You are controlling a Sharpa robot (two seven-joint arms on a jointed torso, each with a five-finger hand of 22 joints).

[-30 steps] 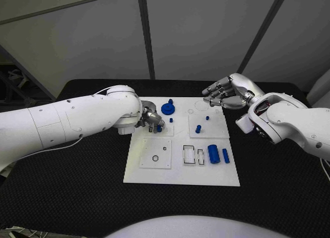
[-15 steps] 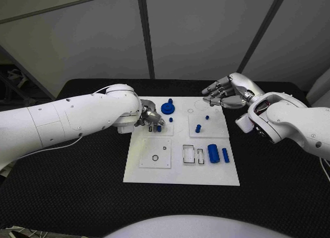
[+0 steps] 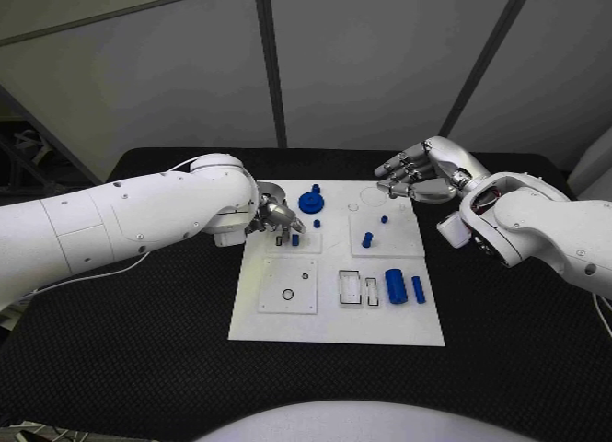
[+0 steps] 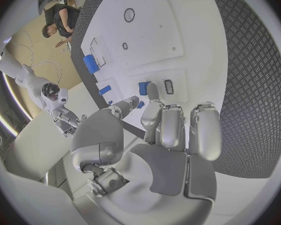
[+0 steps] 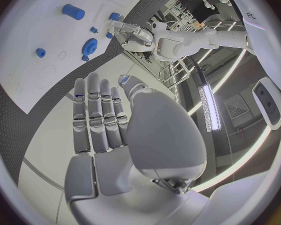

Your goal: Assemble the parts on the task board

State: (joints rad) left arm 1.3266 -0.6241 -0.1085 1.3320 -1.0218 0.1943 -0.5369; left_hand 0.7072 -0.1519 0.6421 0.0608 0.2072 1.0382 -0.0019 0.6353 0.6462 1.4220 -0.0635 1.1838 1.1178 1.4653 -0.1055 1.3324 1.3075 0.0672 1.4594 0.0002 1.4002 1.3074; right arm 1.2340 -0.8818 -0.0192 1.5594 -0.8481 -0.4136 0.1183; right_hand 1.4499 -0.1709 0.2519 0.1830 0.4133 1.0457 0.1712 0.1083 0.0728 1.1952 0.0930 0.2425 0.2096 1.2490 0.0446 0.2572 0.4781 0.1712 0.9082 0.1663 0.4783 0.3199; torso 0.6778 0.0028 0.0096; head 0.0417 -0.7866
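In the head view you have one white task board [image 3: 335, 318] lying in the middle of the black table [image 3: 146, 322]. Count the blue parts on it: one gear-like piece with a peg [image 3: 312, 201] near the far edge, one small peg [image 3: 317, 222] just beside it, one small piece [image 3: 295, 239] at the fingers of the left hand [image 3: 275, 217], two small pegs [image 3: 368, 238] on the right-hand plate, and two cylinders [image 3: 398, 285] lying side by side toward the near right. The left hand reaches down onto the board's left side; you cannot tell from here whether it pinches that piece. The right hand [image 3: 420, 175] hovers over the board's far right corner, fingers loosely curled and holding nothing.

In the left wrist view the left hand [image 4: 159, 135] has its fingers [image 4: 154, 105] curled, the index reaching toward the board [image 4: 147, 40], with one fingertip touching or just above a small blue piece [image 4: 143, 88]; a firm pinch is not clear. You also see one blue cylinder [image 4: 90, 63] and one smaller blue piece [image 4: 105, 90] farther off.

In the right wrist view the right hand [image 5: 109, 130] is flat, fingers [image 5: 93, 110] straight and side by side, with nothing in them. Past them on the board [image 5: 28, 15] lie one cylinder [image 5: 73, 11], one gear [image 5: 89, 46] and several small pegs [image 5: 40, 52].
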